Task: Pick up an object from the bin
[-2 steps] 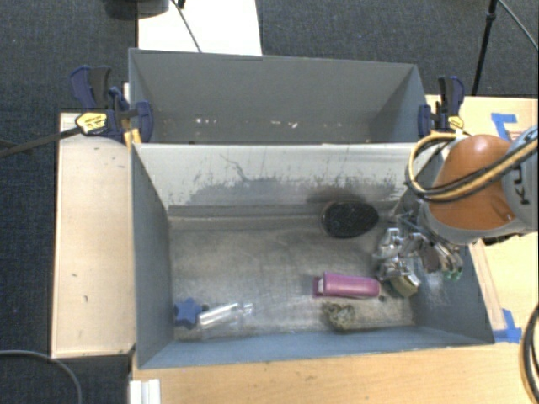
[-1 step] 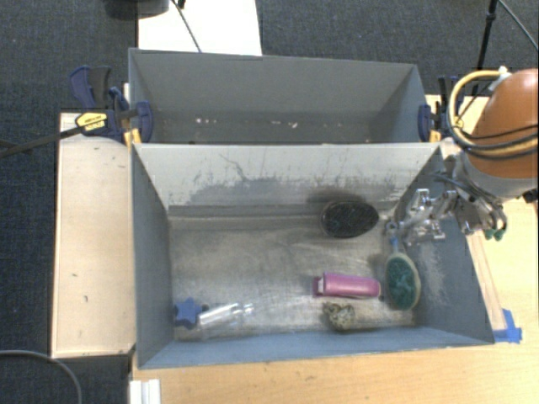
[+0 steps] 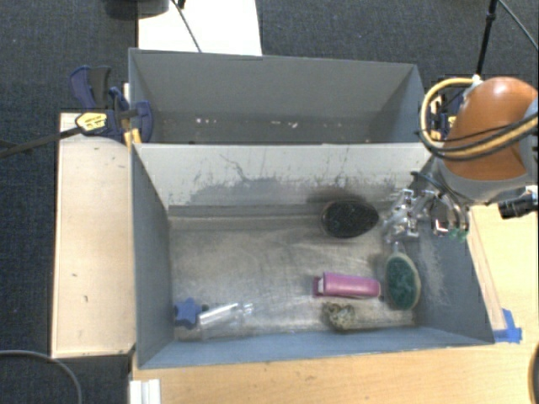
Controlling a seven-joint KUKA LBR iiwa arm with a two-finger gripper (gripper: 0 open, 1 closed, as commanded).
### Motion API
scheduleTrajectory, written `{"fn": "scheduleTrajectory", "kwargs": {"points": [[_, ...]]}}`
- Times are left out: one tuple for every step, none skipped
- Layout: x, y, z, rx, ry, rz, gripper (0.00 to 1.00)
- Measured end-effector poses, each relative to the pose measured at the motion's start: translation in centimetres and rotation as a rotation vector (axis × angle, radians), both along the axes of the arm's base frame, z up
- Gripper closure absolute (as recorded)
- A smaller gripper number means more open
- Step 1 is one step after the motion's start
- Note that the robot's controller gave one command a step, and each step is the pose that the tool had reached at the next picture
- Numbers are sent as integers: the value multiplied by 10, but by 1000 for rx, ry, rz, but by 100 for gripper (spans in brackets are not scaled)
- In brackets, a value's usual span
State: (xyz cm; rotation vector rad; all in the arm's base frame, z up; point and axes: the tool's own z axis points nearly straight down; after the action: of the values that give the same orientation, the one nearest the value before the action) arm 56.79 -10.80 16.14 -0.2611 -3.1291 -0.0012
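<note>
Approach step. Gripper (image 3: 406,222) at bin's (image 3: 253,259) 3 o'clock; spread or closed, cannot tell. Next: lower, probably onto green oval thing (image 3: 402,281) at 4 o'clock.

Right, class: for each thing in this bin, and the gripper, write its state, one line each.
Black round disc: lying flat near the back wall.
Pink plastic cylinder: on its side, right of centre.
Dark green oval pad: lying by the right wall.
Brown speckled lump: resting by the front wall.
Clear plastic tube with blue end: on its side, front left.
Gripper: hangs over the bin's right side.
</note>
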Motion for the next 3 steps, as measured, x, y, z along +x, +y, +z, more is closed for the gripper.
{"fn": "scheduleTrajectory", "kwargs": {"points": [[0,0,1,-1,-2,3,0],[18,16,-76,-6,-27,-57,0],[25,37,-80,-10,-30,-298,0]]}}
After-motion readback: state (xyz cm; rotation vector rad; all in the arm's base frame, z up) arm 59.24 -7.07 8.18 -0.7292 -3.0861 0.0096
